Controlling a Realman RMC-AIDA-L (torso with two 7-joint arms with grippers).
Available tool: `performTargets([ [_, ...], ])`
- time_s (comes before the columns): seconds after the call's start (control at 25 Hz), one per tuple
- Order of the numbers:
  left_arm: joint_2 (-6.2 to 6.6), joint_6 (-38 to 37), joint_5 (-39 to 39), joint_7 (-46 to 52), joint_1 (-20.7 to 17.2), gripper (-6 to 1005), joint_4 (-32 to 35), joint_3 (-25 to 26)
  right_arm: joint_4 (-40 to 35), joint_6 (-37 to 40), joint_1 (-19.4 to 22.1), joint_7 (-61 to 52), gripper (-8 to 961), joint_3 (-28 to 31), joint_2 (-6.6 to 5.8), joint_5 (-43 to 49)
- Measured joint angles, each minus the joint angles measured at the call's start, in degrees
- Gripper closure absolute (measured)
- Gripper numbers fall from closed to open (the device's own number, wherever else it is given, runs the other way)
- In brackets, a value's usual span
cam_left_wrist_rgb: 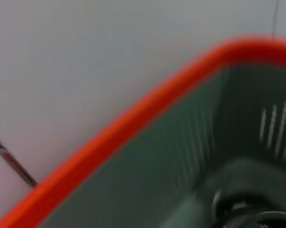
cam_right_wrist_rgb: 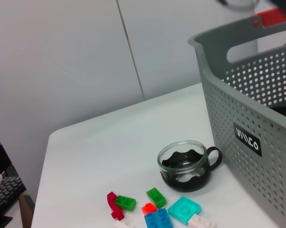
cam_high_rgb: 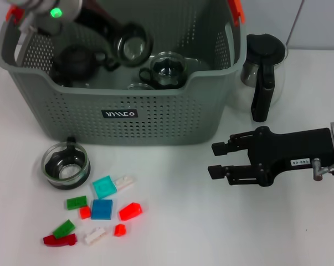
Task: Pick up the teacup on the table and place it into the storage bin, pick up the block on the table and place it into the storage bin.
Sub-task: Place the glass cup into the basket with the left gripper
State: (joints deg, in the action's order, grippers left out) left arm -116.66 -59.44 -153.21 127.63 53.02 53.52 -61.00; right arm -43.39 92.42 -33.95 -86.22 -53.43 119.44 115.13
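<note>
Teacups sit in two places: one glass teacup (cam_high_rgb: 66, 165) stands upright on the white table (cam_high_rgb: 172, 221) just in front of the storage bin (cam_high_rgb: 122, 113), toward its seven o'clock corner, and another cup (cam_high_rgb: 132, 44) is up over the bin's interior, carried by the left gripper (cam_high_rgb: 108, 33), whose dark fingers close around it. Inside the bin lie a dark teapot (cam_high_rgb: 75, 61) and a further glass cup (cam_high_rgb: 168, 71). Coloured blocks (cam_high_rgb: 102, 209) are scattered on the table at about five o'clock from the table teacup, none touching it. The right gripper (cam_high_rgb: 219, 160) hovers above the table at the bin's four o'clock, jaws parted and holding nothing. A glass pitcher (cam_high_rgb: 262, 69) stands just beside the bin at three o'clock.
</note>
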Motion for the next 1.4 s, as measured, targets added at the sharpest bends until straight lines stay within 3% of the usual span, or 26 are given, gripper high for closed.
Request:
performTargets([
  [0.12, -1.9, 3.62, -5.12, -0.94, 0.33, 959, -2.52, -2.04, 0.01, -0.03, -0.04, 0.0, 387, 0.0, 0.0, 0.0],
  [0.2, -2.44, 3.79, -6.08, -2.33, 0.87, 959, -4.12, -2.15, 0.04, -0.05, -0.05, 0.0, 387, 0.0, 0.01, 0.0],
  [0.8, -3.67, 5.5, -7.15, -4.51, 1.33, 953, -6.3, -3.15, 0.16, 0.07, -0.06, 0.08, 387, 0.0, 0.01, -0.01],
  [1.16, -3.6, 5.57, -7.27, -4.65, 1.82, 950, -7.57, -3.67, 0.16, 0.14, -0.06, 0.01, 387, 0.0, 0.01, -0.01],
  [1.4, -3.82, 4.08, -6.56, -4.37, 1.34, 728, -5.0, -3.59, 0.15, 0.06, -0.05, 0.01, 387, 0.0, 0.01, 0.0],
])
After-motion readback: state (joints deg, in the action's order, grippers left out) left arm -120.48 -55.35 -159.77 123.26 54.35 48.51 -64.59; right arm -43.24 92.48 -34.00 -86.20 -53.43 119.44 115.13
